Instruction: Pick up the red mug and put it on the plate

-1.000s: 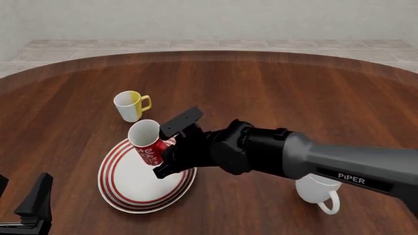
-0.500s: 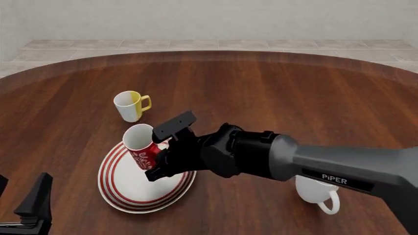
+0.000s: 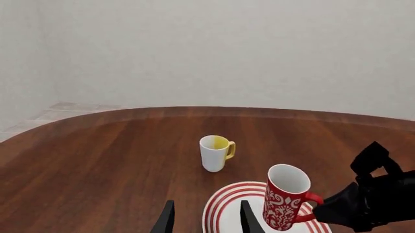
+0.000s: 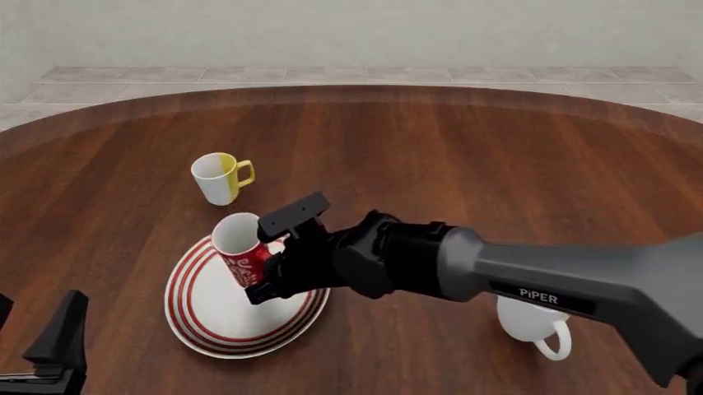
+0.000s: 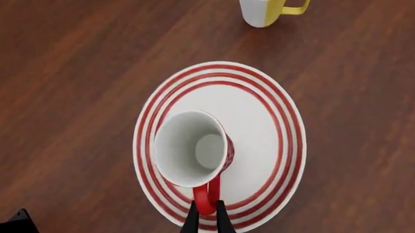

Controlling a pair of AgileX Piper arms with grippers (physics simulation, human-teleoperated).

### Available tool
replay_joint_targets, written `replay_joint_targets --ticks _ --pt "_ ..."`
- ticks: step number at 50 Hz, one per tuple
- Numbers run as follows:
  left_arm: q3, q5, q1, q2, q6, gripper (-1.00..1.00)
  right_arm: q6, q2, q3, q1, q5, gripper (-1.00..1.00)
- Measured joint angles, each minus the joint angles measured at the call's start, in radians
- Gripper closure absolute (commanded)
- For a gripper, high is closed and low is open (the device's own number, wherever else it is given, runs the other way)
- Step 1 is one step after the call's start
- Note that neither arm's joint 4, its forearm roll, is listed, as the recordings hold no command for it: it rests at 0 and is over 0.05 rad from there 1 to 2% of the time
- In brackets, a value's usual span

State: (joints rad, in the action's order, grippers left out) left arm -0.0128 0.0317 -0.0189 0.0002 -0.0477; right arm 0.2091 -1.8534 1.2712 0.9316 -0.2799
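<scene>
On the brown wooden surface (image 4: 495,156) we see the scene at the placing step, listed from largest item to smallest. The right arm (image 4: 571,280) reaches across from the right. The plate (image 4: 209,325), white with red rings, lies flat near the left front. Three mugs follow: a plain white mug (image 4: 535,325) partly hidden under the arm, a white-and-yellow mug (image 4: 220,178) standing just beyond the plate, and the red mug (image 4: 239,248), which sits tilted over the plate, just off its centre. The right gripper (image 5: 206,218) has its fingers clamped on the mug's red handle, as the right wrist view shows. Whether the mug's base already touches the plate we cannot tell. The left gripper (image 3: 204,218) waits low at the near left, its fingers spread apart and holding nothing.

To finish well, we judge the mug should be levelled upright, brought a little nearer the plate's centre, lowered until it bears, and only then let go, clear of the yellow-handled mug.
</scene>
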Motion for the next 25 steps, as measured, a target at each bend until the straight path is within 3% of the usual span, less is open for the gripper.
replay_joint_targets --ticks 25 --pt "0.002 0.002 -0.002 0.0 -0.003 -1.0 0.0 -0.048 0.013 -0.008 0.015 1.0"
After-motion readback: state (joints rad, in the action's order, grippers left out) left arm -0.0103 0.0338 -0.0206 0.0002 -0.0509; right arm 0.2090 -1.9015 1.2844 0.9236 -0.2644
